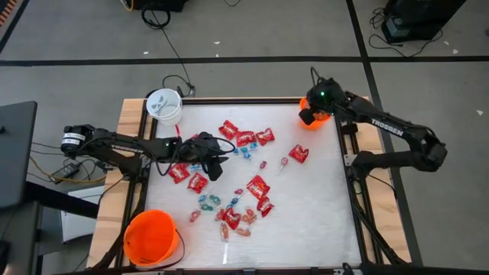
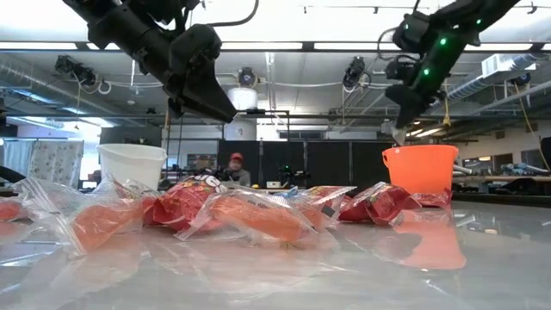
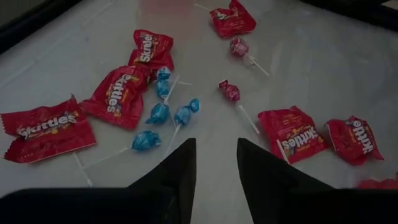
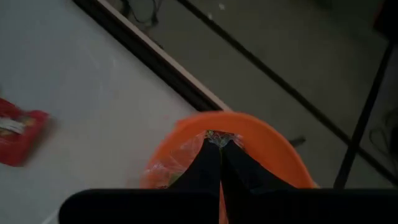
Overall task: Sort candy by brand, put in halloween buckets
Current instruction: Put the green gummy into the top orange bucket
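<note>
Right gripper (image 4: 219, 144), its dark fingers pinched on a crinkly clear-wrapped candy (image 4: 171, 163), hangs over the small round orange bucket (image 4: 273, 146) at the table's far corner. Left gripper (image 3: 214, 149) hovers empty, fingers parted, above glossy red Skittles packets (image 3: 121, 94) and blue-wrapped lollipops (image 3: 159, 113) on the smooth white table (image 3: 323, 68).

Three buckets (image 1: 164, 105) — one white, two orange; red Skittles packets (image 1: 257, 186) — roughly ten; two arms
</note>
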Action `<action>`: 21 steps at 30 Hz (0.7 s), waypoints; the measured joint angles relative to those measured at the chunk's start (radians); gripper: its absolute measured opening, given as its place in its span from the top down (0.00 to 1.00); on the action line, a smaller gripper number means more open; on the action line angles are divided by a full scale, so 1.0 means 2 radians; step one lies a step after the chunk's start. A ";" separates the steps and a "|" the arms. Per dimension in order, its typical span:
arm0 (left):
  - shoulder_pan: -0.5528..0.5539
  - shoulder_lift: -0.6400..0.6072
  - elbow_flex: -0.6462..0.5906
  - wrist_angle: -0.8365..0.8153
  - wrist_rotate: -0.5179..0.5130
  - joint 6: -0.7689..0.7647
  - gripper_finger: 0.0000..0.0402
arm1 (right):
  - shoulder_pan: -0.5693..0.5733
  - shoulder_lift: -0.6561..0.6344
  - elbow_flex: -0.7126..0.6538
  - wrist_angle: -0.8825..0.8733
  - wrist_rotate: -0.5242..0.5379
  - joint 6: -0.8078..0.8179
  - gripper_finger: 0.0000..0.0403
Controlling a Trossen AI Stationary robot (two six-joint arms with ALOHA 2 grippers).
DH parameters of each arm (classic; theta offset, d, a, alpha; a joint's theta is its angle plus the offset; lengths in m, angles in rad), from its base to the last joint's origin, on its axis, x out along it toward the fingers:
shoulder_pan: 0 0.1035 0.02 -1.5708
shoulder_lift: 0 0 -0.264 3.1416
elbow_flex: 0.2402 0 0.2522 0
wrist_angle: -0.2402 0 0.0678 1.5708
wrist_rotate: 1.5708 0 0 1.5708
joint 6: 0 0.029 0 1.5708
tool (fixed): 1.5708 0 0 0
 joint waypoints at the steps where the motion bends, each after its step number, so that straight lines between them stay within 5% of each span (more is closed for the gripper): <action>1: 0.000 0.000 0.000 0.002 0.000 0.000 0.70 | -0.008 0.004 0.000 0.000 -0.001 0.000 0.98; 7: 0.000 0.000 0.000 0.016 0.000 0.001 0.70 | -0.061 0.038 0.000 -0.008 -0.008 0.009 0.99; 21: 0.000 0.000 0.000 0.015 0.000 0.010 0.70 | -0.126 0.175 0.003 0.004 -0.134 0.013 0.96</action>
